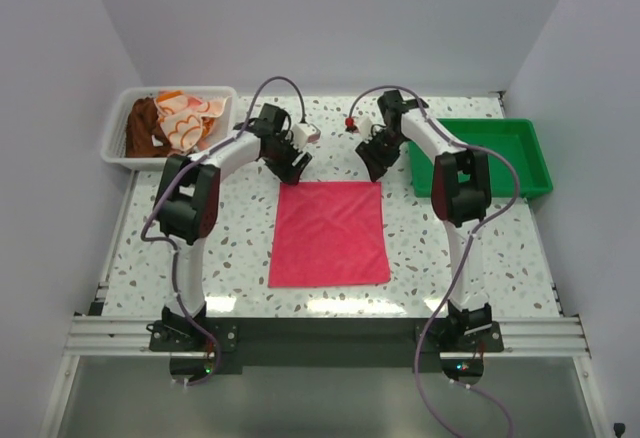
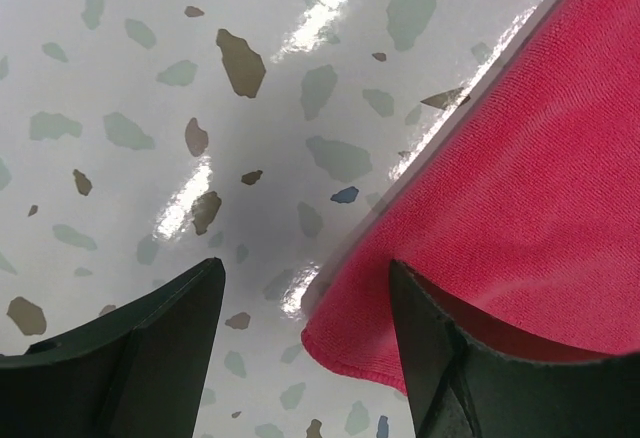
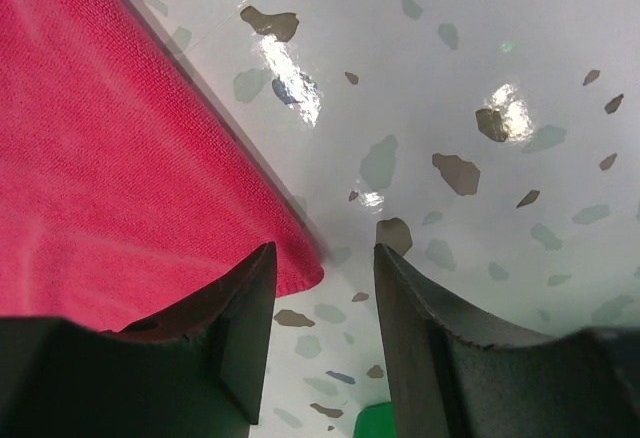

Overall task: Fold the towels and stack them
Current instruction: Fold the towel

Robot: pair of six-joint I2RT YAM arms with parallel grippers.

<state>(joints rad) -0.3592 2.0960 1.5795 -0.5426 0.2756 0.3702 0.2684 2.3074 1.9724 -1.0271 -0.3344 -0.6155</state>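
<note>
A hot pink towel (image 1: 330,233) lies spread flat in the middle of the table. My left gripper (image 1: 290,165) hangs over its far left corner (image 2: 350,343), open, one finger over the cloth and one over bare table. At the far right corner (image 3: 300,273) my right gripper (image 1: 378,163) stands open, straddling that corner the same way. Neither gripper holds anything. More towels, an orange one with white flowers (image 1: 188,116) and a dark brown one (image 1: 145,128), lie crumpled in the white mesh basket (image 1: 115,143).
A green plastic tray (image 1: 530,153) stands at the back right, close to my right arm. The white basket is at the back left. Speckled table surface (image 1: 240,248) surrounds the pink towel.
</note>
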